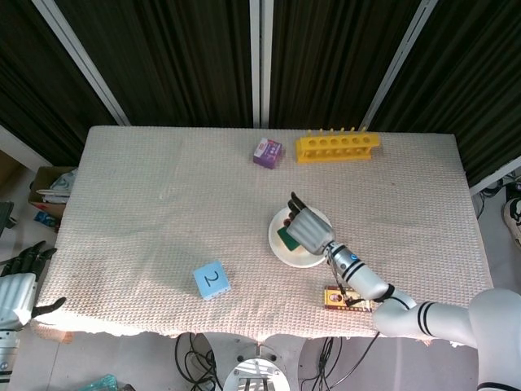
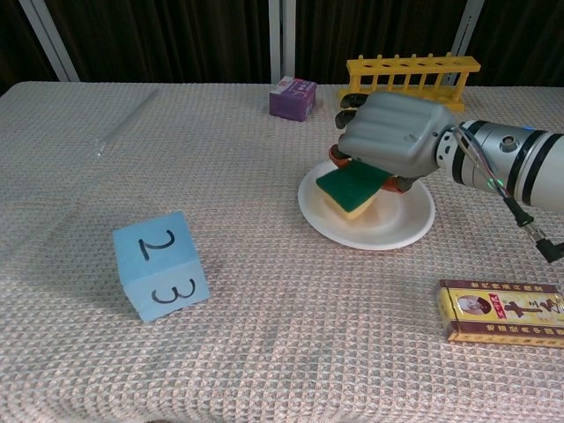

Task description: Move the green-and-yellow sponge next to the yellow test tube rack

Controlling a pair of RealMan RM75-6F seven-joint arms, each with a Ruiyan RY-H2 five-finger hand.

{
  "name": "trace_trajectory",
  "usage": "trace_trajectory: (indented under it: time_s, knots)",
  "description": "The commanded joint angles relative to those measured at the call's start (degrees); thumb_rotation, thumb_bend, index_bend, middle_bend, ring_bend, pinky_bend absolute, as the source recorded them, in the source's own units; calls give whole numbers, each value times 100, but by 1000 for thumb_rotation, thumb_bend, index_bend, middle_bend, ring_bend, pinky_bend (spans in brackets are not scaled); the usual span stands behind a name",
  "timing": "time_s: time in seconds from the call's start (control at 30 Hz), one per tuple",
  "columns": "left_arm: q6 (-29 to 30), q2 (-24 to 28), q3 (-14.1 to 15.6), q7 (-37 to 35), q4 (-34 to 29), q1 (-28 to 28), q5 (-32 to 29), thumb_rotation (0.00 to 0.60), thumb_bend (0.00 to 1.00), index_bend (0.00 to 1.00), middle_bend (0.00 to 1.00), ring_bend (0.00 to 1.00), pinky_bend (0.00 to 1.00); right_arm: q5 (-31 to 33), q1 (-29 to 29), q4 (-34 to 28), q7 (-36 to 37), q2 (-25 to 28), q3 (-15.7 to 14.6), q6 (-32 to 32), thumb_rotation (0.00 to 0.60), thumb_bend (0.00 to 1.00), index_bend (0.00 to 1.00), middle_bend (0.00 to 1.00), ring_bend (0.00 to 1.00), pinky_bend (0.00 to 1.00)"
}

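Left hand [image 1: 18,281]: hangs off the near left table edge, holds nothing, fingers apart.
Right hand [image 2: 394,134]: its fingers grip the sponge [image 2: 351,187] just above the white plate [image 2: 405,227].
Rack [image 2: 411,77]: yellow, at the far edge, well apart from the sponge.

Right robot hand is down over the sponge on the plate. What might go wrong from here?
The right robot hand covers only the far edge of the green-and-yellow sponge, so the hold may be shallow and it might slip out. Lifting could also tip or drag the white plate. The purple box sits beside the yellow test tube rack; a wide swing might knock it.
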Motion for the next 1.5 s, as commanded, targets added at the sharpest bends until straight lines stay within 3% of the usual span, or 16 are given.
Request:
trace_trajectory:
  time_s: [0.03,0.27,0.5,0.57,0.67,0.73,0.83,0.93,1.03,1.17,1.3,1.5]
  knots:
    - [23,-3,-15,-4,12,-11,27,600,0,167,69,83,159,153,-160,-112,315,261,280,312,600,374,539,429,163,110]
    - [61,-58,-26,-6,55,-22,84,600,0,167,69,83,159,939,-286,280,666,406,604,136,600,372,540,428,162,109]
    - [105,-30,-4,47,3,38,46,600,0,167,69,83,160,1783,27,1624,886,-367,935,-507,600,368,477,390,148,87]
    - [107,-14,-7,71,-24,40,37,600,0,167,69,83,159,1990,117,1964,814,-581,1004,-607,600,363,429,372,144,78]
    - [104,8,-22,111,-72,26,38,600,0,167,69,83,159,2334,263,2361,580,-898,1082,-739,600,326,274,312,106,56]
    - [95,16,-26,130,-88,12,50,600,0,167,69,83,159,2488,307,2444,451,-998,1090,-795,600,243,113,227,47,31]
    - [73,20,-29,144,-103,-4,52,600,0,167,69,83,159,2695,331,2371,238,-1018,1064,-840,600,123,0,86,0,0]
    - [58,21,-29,144,-99,-10,48,600,0,167,69,83,159,2734,280,2102,144,-895,1014,-713,600,72,0,8,0,0]
    - [47,27,-35,129,-81,-24,56,600,0,167,70,83,159,2529,119,1607,134,-647,927,-272,600,66,0,0,0,0]
    - [73,33,-67,95,-57,-39,69,600,0,167,69,83,159,2104,-304,399,256,29,782,517,600,63,0,0,0,0]
    - [126,-6,-134,93,9,-52,41,600,0,167,69,83,160,1340,-1090,-968,616,904,494,1809,600,62,0,12,0,0]
    - [273,-80,-222,183,29,-56,52,600,0,167,69,83,159,107,-2370,-2096,1717,2003,-147,3374,600,95,0,63,0,0]
